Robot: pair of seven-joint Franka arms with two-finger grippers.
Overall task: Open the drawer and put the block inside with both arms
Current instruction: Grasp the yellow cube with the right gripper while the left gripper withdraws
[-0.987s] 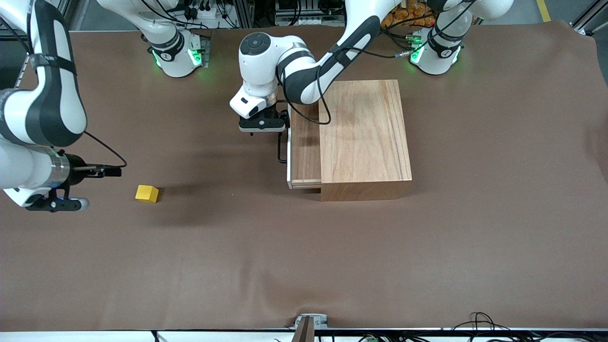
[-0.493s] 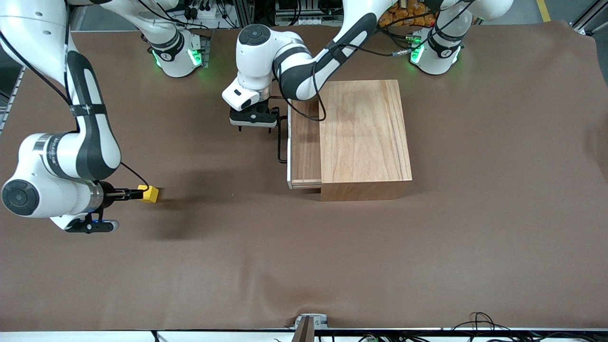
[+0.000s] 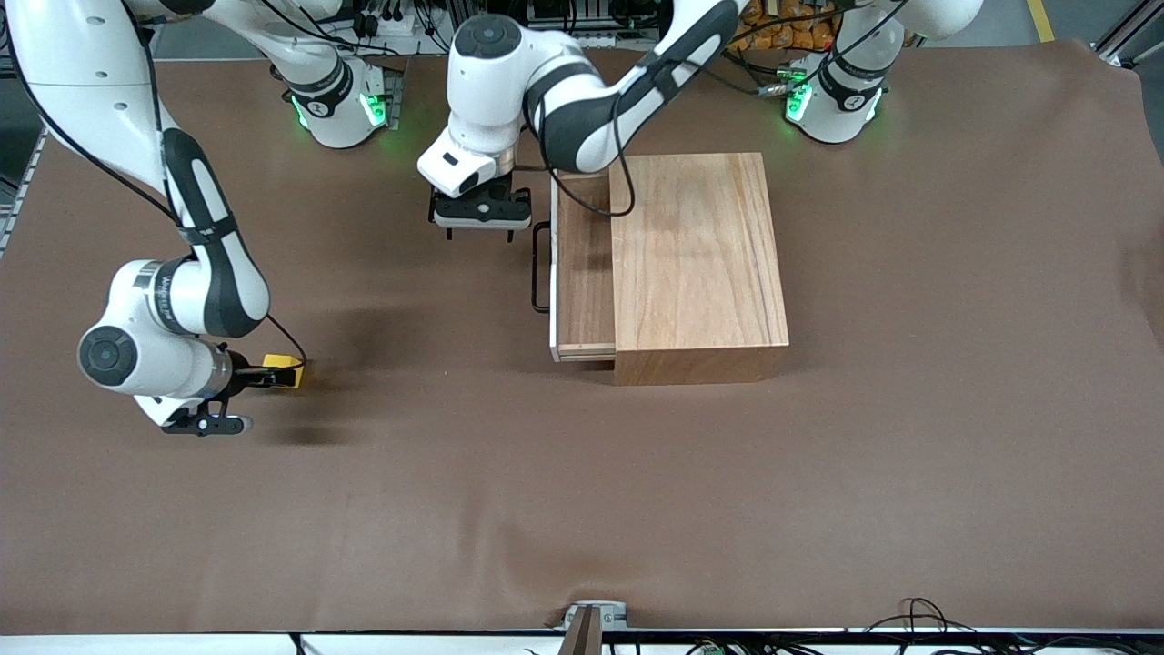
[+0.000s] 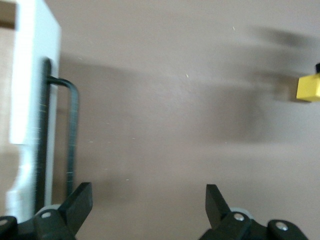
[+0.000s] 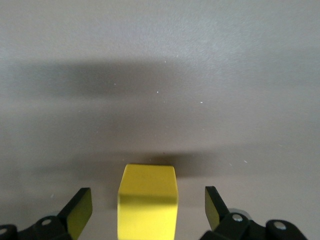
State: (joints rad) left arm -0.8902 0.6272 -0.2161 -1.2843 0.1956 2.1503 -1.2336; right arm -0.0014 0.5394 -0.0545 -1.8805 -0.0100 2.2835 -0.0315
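Observation:
The drawer (image 3: 585,273) stands partly pulled out of the light wooden box (image 3: 698,255), its white front (image 4: 35,75) and black wire handle (image 3: 538,269) toward the right arm's end. My left gripper (image 3: 480,233) is open and empty, over the table just beside the handle (image 4: 72,130); in its wrist view (image 4: 148,200) only bare table lies between its fingers. The yellow block (image 3: 290,372) sits on the table toward the right arm's end. My right gripper (image 3: 267,376) is low and open, one finger on each side of the block (image 5: 148,200), with gaps on both sides.
The brown table cover (image 3: 582,491) spreads wide nearer the front camera. The arms' green-lit bases (image 3: 341,105) stand along the table's edge farthest from the front camera. The block also shows in the left wrist view (image 4: 309,88).
My right arm has swung in and down so its open fingers now straddle the block. My left gripper has risen away from the handle. The drawer has not moved.

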